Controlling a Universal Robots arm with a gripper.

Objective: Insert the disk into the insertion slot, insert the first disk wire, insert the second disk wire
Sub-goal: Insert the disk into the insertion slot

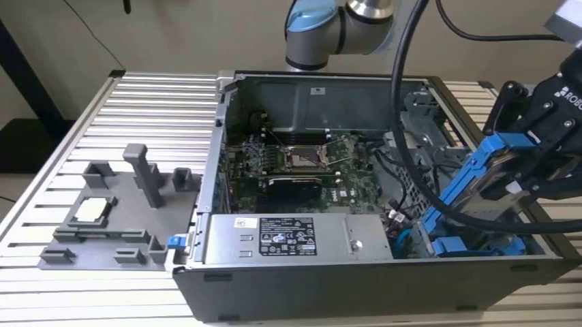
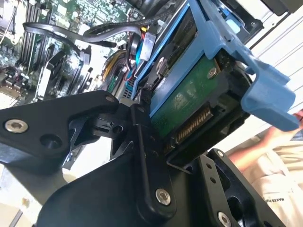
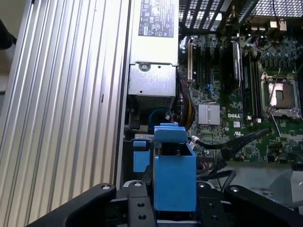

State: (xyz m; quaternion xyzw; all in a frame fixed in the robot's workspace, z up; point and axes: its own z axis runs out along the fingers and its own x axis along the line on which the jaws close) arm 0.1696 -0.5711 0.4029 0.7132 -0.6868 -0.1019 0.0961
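Disk (image 1: 468,174), silver-grey with a green circuit board underneath and clipped in a bright blue carrier, hangs steeply tilted at the right of the exterior view, clamped between the gripper's (image 1: 511,170) black fingers (image 2: 144,137). Its lower end dips inside the open PC case (image 1: 318,286), close above one other blue-framed drive unit (image 1: 478,245), making two blue-framed drives in all. Farther back, mid-frame, the single motherboard (image 1: 300,163) lies uncovered with open room above it.

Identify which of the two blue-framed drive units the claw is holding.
The tilted disk at the exterior view's right, sticking up from the case and clamped in the claw. The other blue-framed unit lies flat, low inside the case, untouched.
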